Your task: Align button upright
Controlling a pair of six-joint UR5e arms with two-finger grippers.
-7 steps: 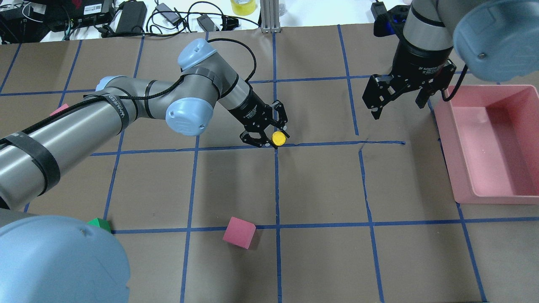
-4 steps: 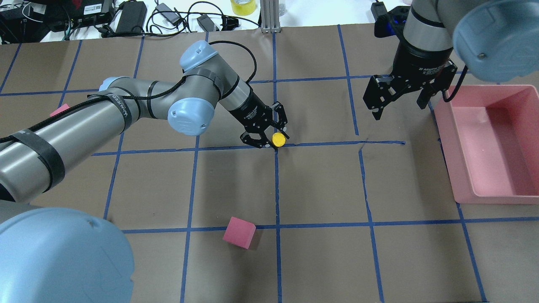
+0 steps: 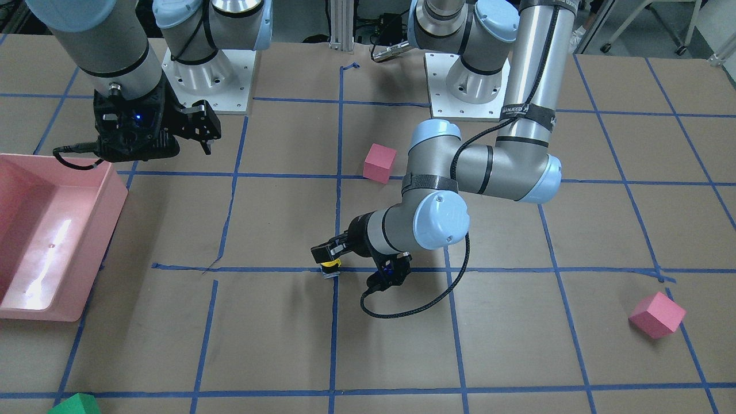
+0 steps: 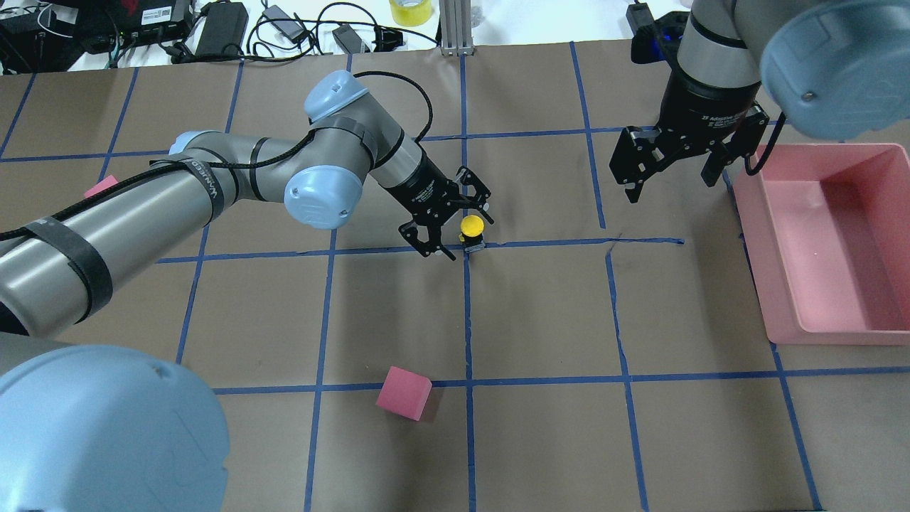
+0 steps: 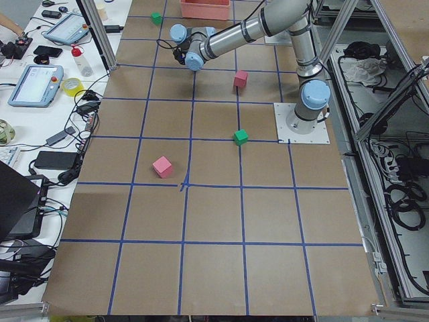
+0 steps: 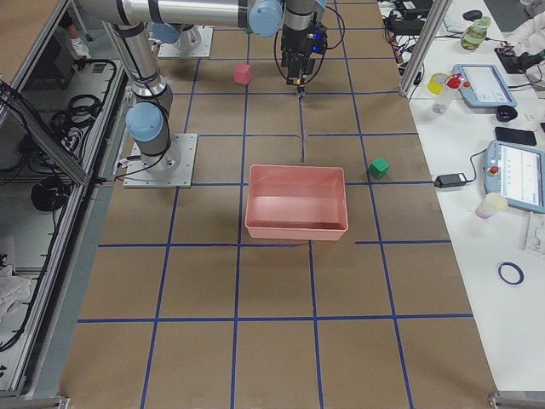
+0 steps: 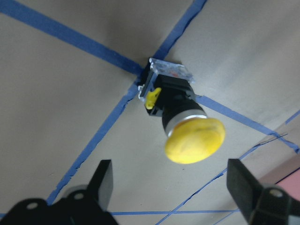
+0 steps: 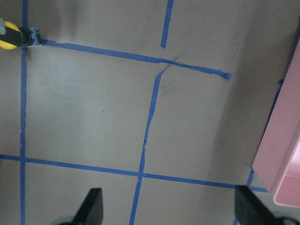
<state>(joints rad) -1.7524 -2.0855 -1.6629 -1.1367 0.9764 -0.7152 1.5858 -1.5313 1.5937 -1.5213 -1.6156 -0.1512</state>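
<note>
Logging, large to small: pink bin (image 4: 755,249), frame right; right gripper (image 4: 672,181), spread empty, upper right; left gripper (image 4: 466,238), fingers parted, centre; button (image 4: 471,226), upright on tape crossing, just beside those fingers. I judge withdrawal risky: a brushing finger could topple it.

Left arm (image 4: 142,213): silver-grey tubes, pale blue rounded joint caps with small screws, black straps (image 4: 202,186), one lettered in white, and a black braided cable (image 3: 405,315).
Right arm (image 4: 714,53): same silver and blue, black wrist collar with white print.
Left claw (image 4: 470,237), right claw (image 4: 672,186): black, two-fingered.
Base plates (image 3: 241,69): white, bolted.
</note>
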